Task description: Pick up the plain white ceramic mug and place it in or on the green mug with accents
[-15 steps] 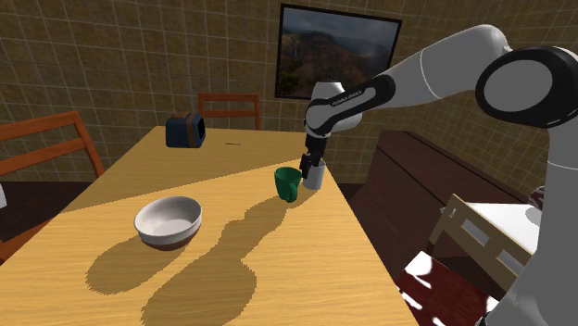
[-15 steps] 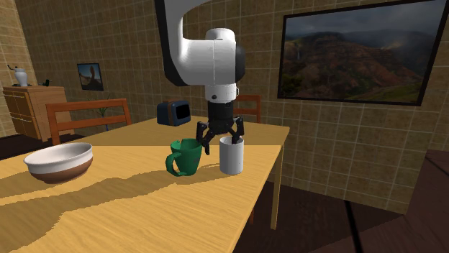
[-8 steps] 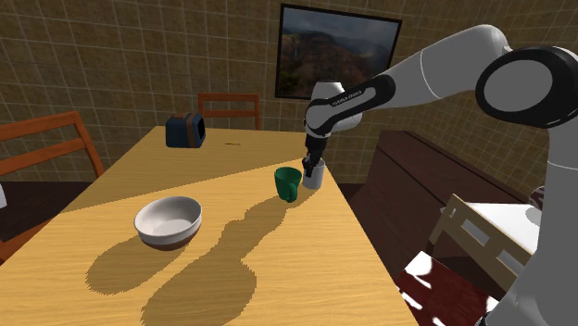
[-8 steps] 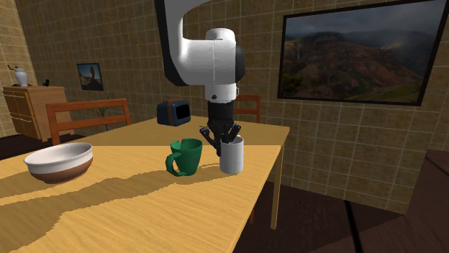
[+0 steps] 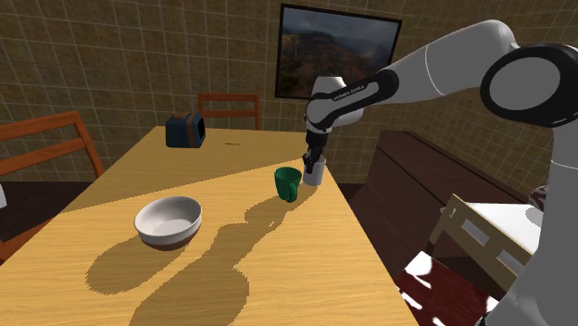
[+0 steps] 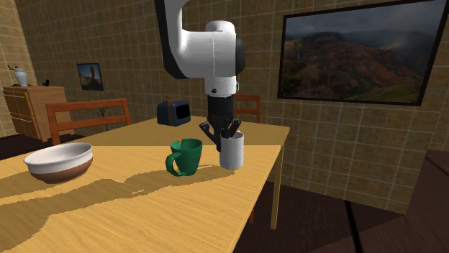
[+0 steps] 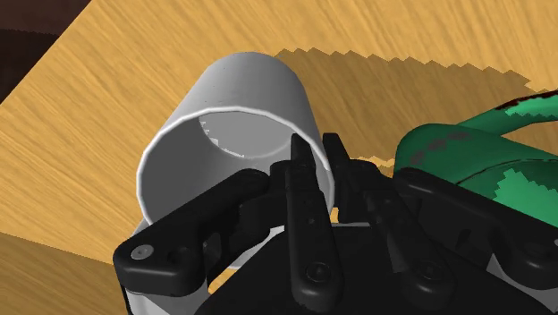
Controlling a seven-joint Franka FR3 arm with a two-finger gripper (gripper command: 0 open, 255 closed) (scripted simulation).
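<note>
2 black fingers [image 7: 300, 192] of the pincer [image 7: 316, 148] stand close together and pinch the side wall of the white mug [image 7: 241, 98] at its rim, 1 finger inside the opening and the other outside. The mug is a plain cylinder, and no handle can be made out on it. In the second exterior view the pincer [image 6: 227, 135] comes straight down from the white wrist, and the mug [image 6: 232, 153] hangs upright from it. Whether the mug's base touches the wooden surface [image 6: 144, 208] cannot be told; a shadow lies right under it.

Just beside the white mug, on the second exterior view's left, stands the green mug [image 6: 188, 158]. It is upright, apart from the white mug, with its handle turned away from it; the wrist view shows lighter green patches on its side. Both mugs are near the surface's edge on the shoulder view's right.

Well apart, toward the shoulder view's left, a white bowl [image 5: 168, 220] with a brown base sits on the surface. At the far end lies a dark blue boxy object [image 5: 185, 131]. 2 wooden chairs, 1 [image 5: 230, 108] behind the far end and 1 [image 5: 46, 139] at the side, stand around the surface. A framed landscape picture [image 5: 338, 56] hangs on the tiled wall behind the arm.
</note>
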